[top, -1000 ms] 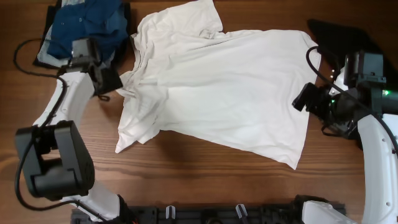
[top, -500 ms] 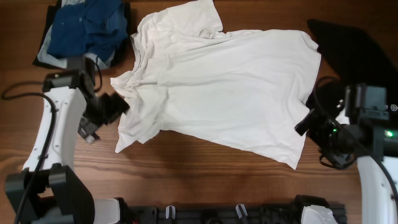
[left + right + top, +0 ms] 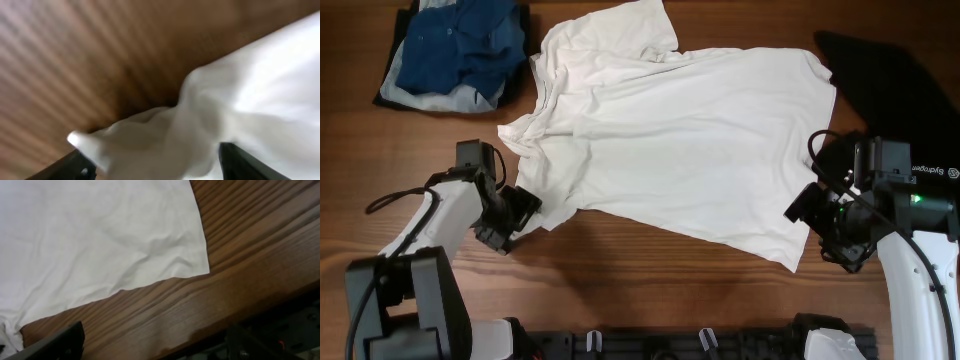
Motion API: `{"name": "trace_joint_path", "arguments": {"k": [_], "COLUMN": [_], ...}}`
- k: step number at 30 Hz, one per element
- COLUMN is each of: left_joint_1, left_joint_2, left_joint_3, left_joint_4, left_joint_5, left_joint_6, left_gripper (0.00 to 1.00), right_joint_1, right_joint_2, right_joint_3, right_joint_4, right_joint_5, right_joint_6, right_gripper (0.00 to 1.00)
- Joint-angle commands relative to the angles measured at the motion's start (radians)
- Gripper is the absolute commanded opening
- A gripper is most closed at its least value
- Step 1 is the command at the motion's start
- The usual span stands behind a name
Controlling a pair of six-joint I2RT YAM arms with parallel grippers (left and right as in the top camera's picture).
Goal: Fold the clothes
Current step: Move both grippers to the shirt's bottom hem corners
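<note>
The clothes, a white short-sleeved T-shirt [image 3: 680, 140], lie spread across the wooden table with rumpled folds along the left side. My left gripper [image 3: 520, 213] sits at the shirt's lower left corner. In the left wrist view a bunched lobe of white fabric [image 3: 165, 135] lies between the fingers of that gripper [image 3: 155, 167], whose jaws stand well apart. My right gripper [image 3: 810, 225] hovers just right of the shirt's lower right hem. The right wrist view shows that hem corner [image 3: 202, 270] ahead of the right gripper [image 3: 150, 347], which is open over bare wood.
A blue collared shirt [image 3: 455, 50] lies on a pile at the back left. A black cloth [image 3: 880, 80] covers the back right corner. A black rail [image 3: 670, 345] runs along the table's front edge [image 3: 260, 305].
My left arm swung from the shirt's left edge down to its lower left corner, and its jaws narrowed around the fabric. My right arm shifted toward the front beside the lower right hem.
</note>
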Motion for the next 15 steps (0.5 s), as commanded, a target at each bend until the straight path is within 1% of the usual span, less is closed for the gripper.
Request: {"name": "trace_joint_path", "arguments": {"k": [1,2,3,4,5,8,11,15], "left_joint_1": [-0.004,-0.004,-0.006,-0.007,-0.01,-0.033,-0.069,-0.109], "left_joint_2": [0.052,0.058,0.065,0.068,0.071,0.072,0.072,0.072], "left_joint_3": [-0.027,-0.027,-0.027,-0.027,-0.027,-0.027,-0.027,-0.027], "left_joint_4": [0.109,0.134,0.16,0.176,0.191,0.216,0.238,0.266], "left_joint_5": [0.016,0.016,0.016,0.016,0.017,0.017,0.016,0.016], "left_joint_6": [-0.025,-0.025,-0.025,-0.026,-0.026,-0.026,-0.026,-0.026], "left_gripper": [0.67,0.5,0.29,0.12,0.04,0.04,0.04,0.04], "right_joint_1": [0.001,0.001,0.001,0.001,0.001,0.001,0.001,0.001], "right_joint_2": [0.003,0.003,0.004,0.004,0.004,0.004,0.005,0.036], "right_joint_3": [-0.009,-0.01,-0.01,-0.01,-0.01,-0.042,-0.157,-0.325], "right_joint_4": [0.012,0.019,0.031,0.039,0.043,0.06,0.122,0.243], "right_joint_5": [-0.007,-0.007,-0.007,-0.007,-0.007,-0.004,-0.013,-0.147], "right_joint_6": [0.016,0.021,0.023,0.023,0.028,0.08,0.159,0.184], "right_gripper": [0.91,0.91,0.9,0.88,0.87,0.84,0.81,0.8]}}
